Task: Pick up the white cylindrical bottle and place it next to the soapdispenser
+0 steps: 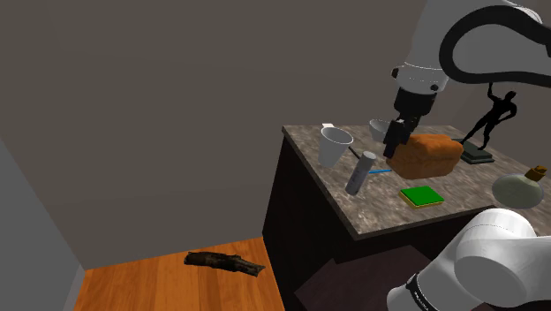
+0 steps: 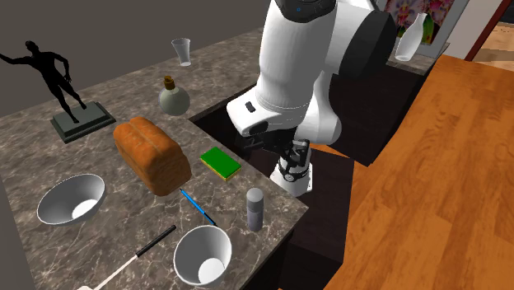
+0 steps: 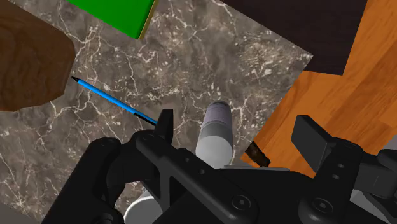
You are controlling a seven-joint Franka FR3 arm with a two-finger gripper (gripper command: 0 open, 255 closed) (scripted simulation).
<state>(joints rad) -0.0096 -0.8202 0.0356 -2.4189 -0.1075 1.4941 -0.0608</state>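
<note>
— What is the bottle like, and where is it?
— The bottle is a smooth, plain grey cylinder with a lighter flat cap. It stands near the table's corner, close to the edge, with a thin blue pen lying just beside it.
— And the table?
— The table has a dark stone top, mottled brown with pale veins, over a black cabinet. The floor below it is orange wood planks.
— The claw?
— The claw hangs above the table, its matte black fingers spread wide. In the wrist view the bottle shows between them, but neither finger touches it.
— Is anything hidden?
— In the wrist view the claw's body covers most of a white bowl beside the bottle.
— And the dispenser?
— The dispenser is a round pale flask with a short tan neck. It stands well apart from the bottle, beyond a flat green pad and a rough brown loaf.
— Anything else?
— A second white bowl, a black figure statue on a square base, and a small clear glass. Something dark lies on the floor; I cannot tell what it is.
</note>
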